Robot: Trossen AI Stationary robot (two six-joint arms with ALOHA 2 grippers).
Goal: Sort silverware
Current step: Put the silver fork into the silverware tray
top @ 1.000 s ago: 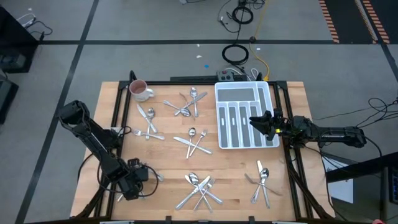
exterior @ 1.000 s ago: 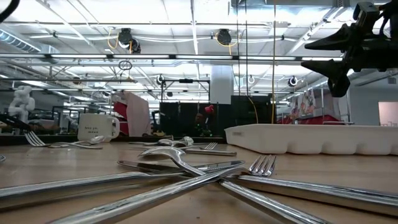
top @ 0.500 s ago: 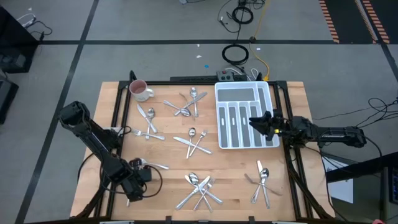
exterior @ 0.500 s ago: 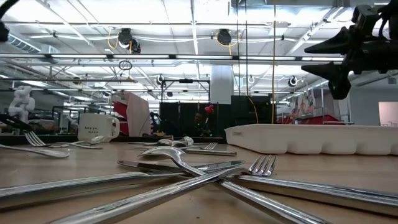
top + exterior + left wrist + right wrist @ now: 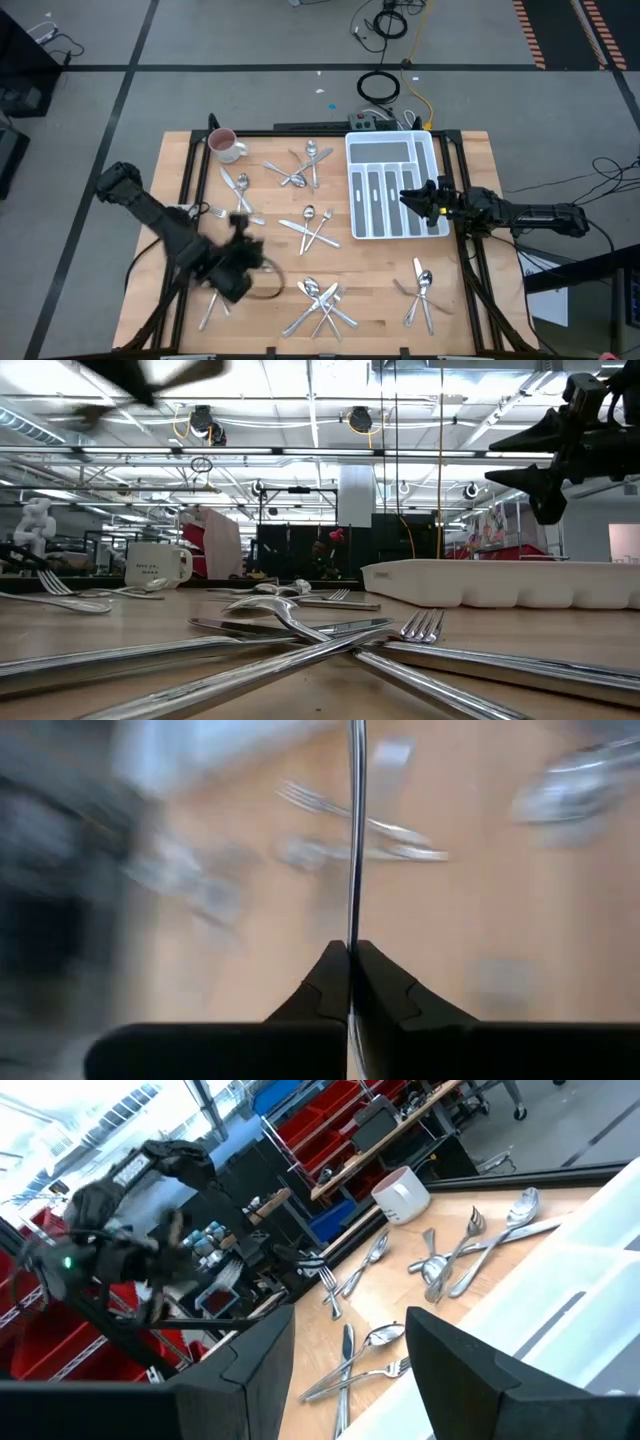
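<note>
Since a moment ago the left gripper (image 5: 243, 262) has swung inward over the worktop (image 5: 380, 280), its fingers (image 5: 330, 982) pinched tight on one slim piece of silverware (image 5: 355, 840). Other silverware lies scattered across the worktop. Right gripper (image 5: 412, 197) hovers spread and empty above the white tray (image 5: 362, 150).

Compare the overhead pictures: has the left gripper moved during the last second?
Yes. The left gripper, shut on a piece of silverware, has swung from the table's near-left corner toward its middle.
</note>
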